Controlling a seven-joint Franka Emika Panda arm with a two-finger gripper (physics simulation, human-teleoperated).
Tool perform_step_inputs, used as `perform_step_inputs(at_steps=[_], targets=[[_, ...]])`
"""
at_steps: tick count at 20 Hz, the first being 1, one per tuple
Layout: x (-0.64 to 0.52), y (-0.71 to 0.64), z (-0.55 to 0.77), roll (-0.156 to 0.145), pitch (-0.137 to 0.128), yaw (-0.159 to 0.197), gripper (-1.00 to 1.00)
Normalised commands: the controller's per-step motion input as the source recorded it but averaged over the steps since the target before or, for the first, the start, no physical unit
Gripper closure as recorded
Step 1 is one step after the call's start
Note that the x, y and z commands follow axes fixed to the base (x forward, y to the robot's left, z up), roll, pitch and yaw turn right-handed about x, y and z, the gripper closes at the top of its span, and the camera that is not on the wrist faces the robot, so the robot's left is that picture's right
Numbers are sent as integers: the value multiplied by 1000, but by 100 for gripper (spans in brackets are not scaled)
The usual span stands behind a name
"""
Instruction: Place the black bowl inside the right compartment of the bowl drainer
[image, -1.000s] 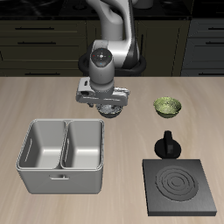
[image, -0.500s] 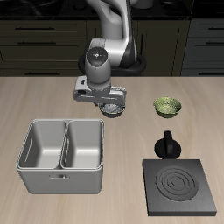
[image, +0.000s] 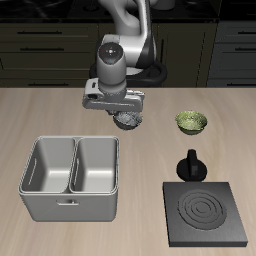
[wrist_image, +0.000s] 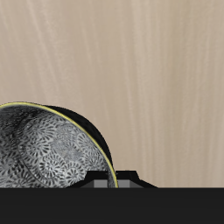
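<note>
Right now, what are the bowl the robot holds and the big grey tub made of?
The black bowl looks like glazed ceramic: dark outside, glossy grey-white speckled inside. The bowl drainer looks like brushed metal: plain light grey, softly shaded walls. Both are renders, so this is a guess.

Grey arm (image: 128, 25) — black joints, rounded links.

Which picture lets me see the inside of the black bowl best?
The wrist view: the black bowl is close up in it, showing its speckled grey inside. In the exterior view the black bowl is small, though mostly in sight below the gripper.
</note>
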Motion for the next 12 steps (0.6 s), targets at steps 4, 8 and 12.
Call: perform_step_inputs(at_steps=[4, 8, 12], targets=[[-200, 7, 803, -3, -121, 43, 100], [-183, -57, 727, -3, -106, 17, 100], [-204, -11, 570, 4, -76, 29, 100]])
